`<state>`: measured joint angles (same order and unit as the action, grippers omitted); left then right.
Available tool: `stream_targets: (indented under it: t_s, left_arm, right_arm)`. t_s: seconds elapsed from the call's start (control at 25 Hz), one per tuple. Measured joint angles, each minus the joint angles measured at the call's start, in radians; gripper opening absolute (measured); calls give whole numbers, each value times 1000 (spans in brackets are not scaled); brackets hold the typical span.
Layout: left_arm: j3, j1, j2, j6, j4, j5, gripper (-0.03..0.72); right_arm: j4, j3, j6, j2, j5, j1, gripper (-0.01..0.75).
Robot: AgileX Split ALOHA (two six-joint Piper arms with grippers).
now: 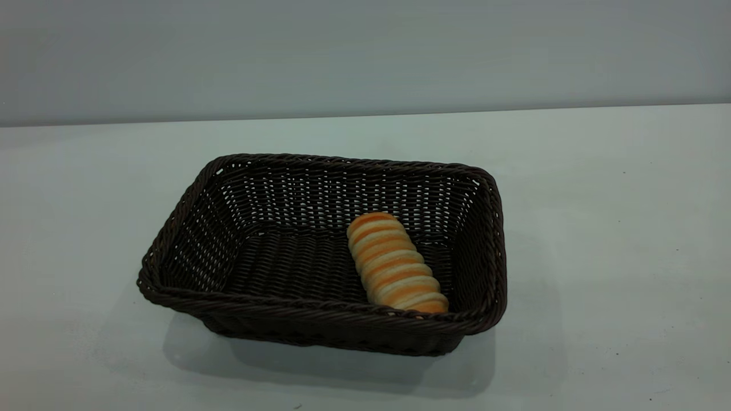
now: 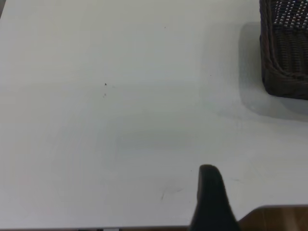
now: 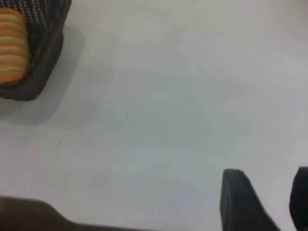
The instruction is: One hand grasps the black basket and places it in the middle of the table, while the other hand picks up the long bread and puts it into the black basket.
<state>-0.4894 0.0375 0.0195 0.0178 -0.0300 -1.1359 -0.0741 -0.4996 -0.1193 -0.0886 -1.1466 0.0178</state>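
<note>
The large dark brown-black woven wicker basket sits mid-desk on the plain white matte desk. The oblong golden-orange ridged bread roll lies inside, near its right wall. The right end effector, fingers apart, hovers well clear; the left end effector's spread cannot be told.

Right hand fingers spread apart; left hand shows one finger.

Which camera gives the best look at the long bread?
The exterior view: the whole long bread shows, lying inside the black basket toward its right end. The right wrist view catches only part of it at the picture's edge; the left wrist view shows none.
</note>
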Motion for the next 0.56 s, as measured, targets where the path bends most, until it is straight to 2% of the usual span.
stream_targets:
  t_s: [0.56]
  left_arm:
    - [0,0,0,0,0,0,554]
  right_arm:
    - [0,0,0,0,0,0,239]
